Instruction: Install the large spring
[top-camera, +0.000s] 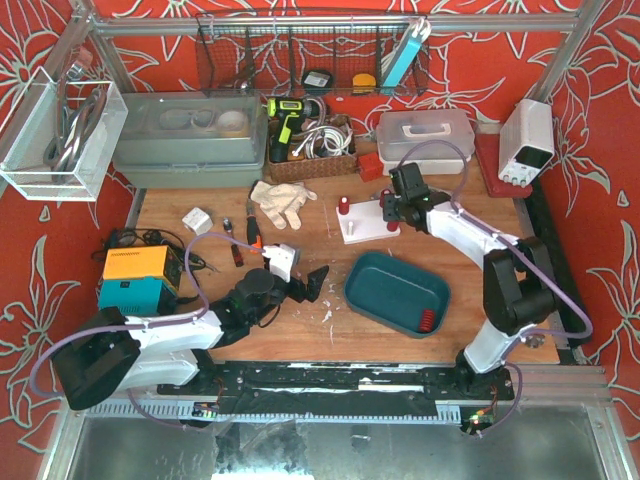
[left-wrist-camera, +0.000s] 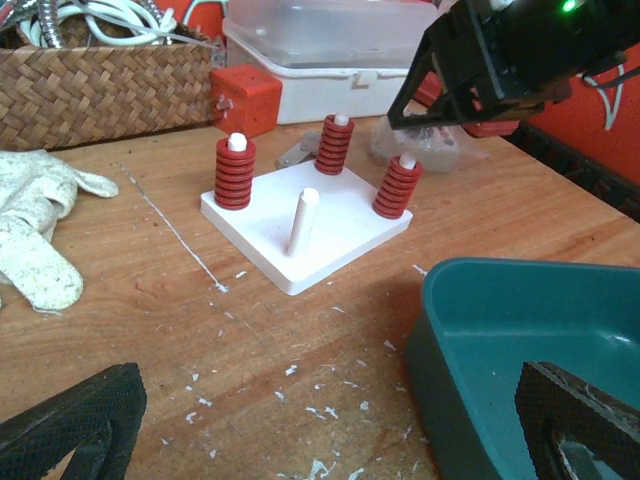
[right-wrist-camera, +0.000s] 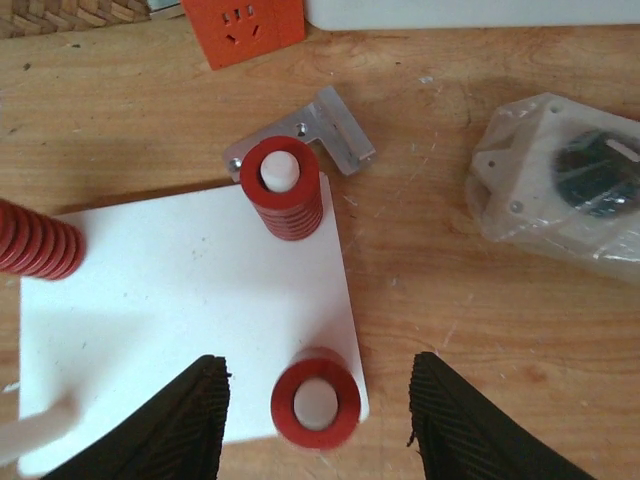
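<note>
A white baseplate (top-camera: 362, 226) (left-wrist-camera: 330, 240) (right-wrist-camera: 180, 290) has four pegs. Red springs sit on three of them: the left (left-wrist-camera: 235, 172), the far (left-wrist-camera: 334, 145) and the right (left-wrist-camera: 398, 187). The near peg (left-wrist-camera: 303, 220) is bare. My right gripper (top-camera: 392, 212) (right-wrist-camera: 318, 368) is open directly above the plate. Its fingers straddle one seated spring (right-wrist-camera: 316, 402) without touching it. My left gripper (top-camera: 305, 284) (left-wrist-camera: 330, 400) is open and empty, low over the table to the left of the teal tray (top-camera: 372, 292) (left-wrist-camera: 470, 330). One more red spring (top-camera: 424, 321) lies in the tray.
A white glove (top-camera: 280, 203) (left-wrist-camera: 35, 230) lies left of the plate. Behind it are a wicker basket (left-wrist-camera: 100, 75), an orange cube (left-wrist-camera: 245, 98) (right-wrist-camera: 245, 28), a metal bracket (right-wrist-camera: 335, 130), a bagged part (right-wrist-camera: 565, 175) and a clear plastic box (top-camera: 425, 135). An orange-teal device (top-camera: 135, 278) sits at the left.
</note>
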